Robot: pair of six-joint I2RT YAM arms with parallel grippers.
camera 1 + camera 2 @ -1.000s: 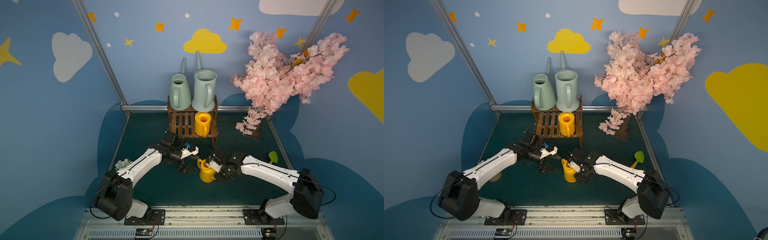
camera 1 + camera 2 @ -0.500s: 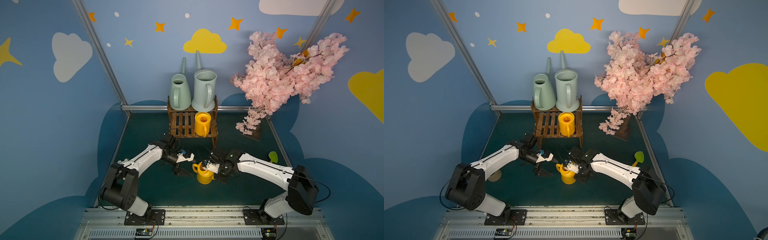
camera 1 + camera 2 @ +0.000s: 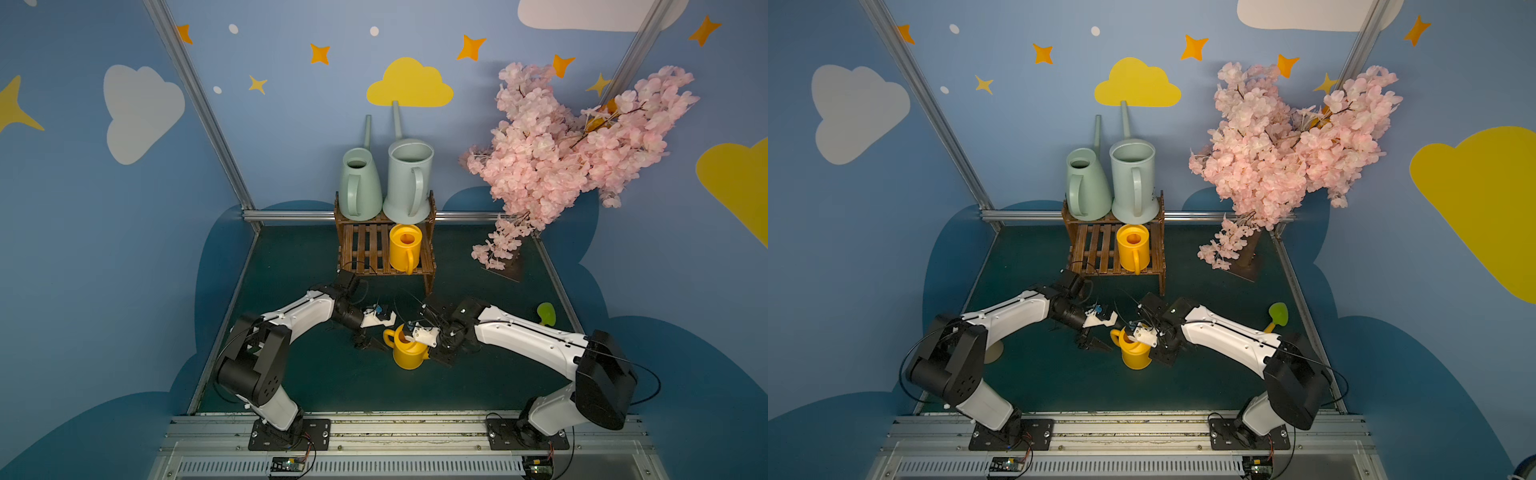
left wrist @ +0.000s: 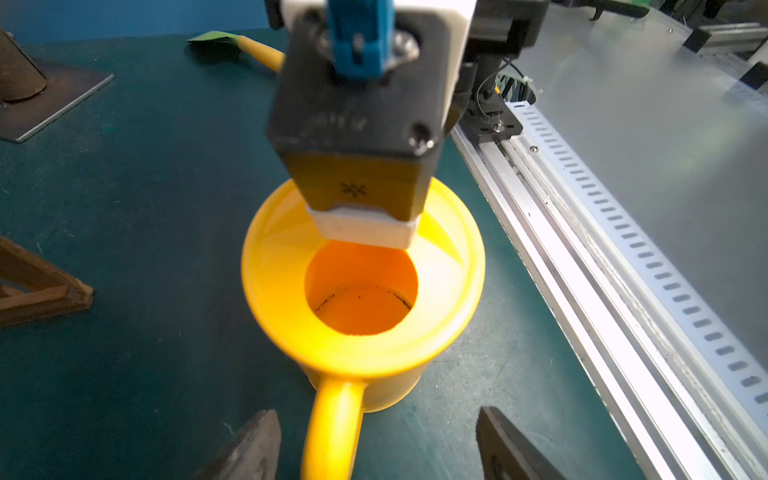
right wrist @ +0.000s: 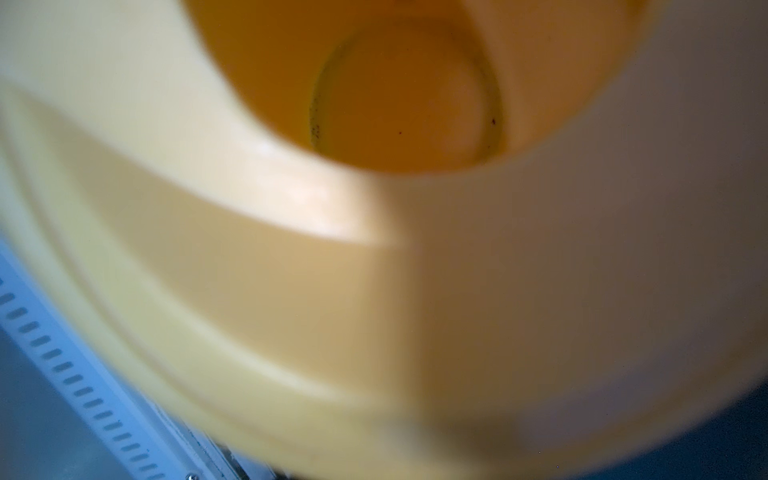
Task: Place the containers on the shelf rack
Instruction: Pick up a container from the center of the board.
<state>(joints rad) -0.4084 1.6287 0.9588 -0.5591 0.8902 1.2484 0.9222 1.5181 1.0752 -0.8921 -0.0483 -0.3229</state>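
Looking down in both top views, the shelf rack [image 3: 365, 253] stands at the middle of the counter's [image 3: 291, 374] back edge. The mint can [image 3: 359, 187] and grey-blue can [image 3: 409, 178] stand side by side on its upper shelf. The shelved yellow can [image 3: 405, 247] sits at the right end of the lower shelf. The loose yellow can [image 3: 409, 353] stands upright near the counter's middle, between the two arms. The right gripper [image 3: 417, 336] covers part of its mouth, jaws at the can's spout. The left gripper [image 3: 368, 343] sits just beside the handle. A pink blossom tree [image 3: 573, 145] fills the back right corner, and a green scoop [image 3: 545, 313] lies by the right edge.

The left wrist view adds that the left jaws are spread, with a fingertip [image 4: 249, 449] on either side of the handle, not touching it.

The right wrist view shows mostly the can's blurred yellow top and mouth; the jaws are hidden.
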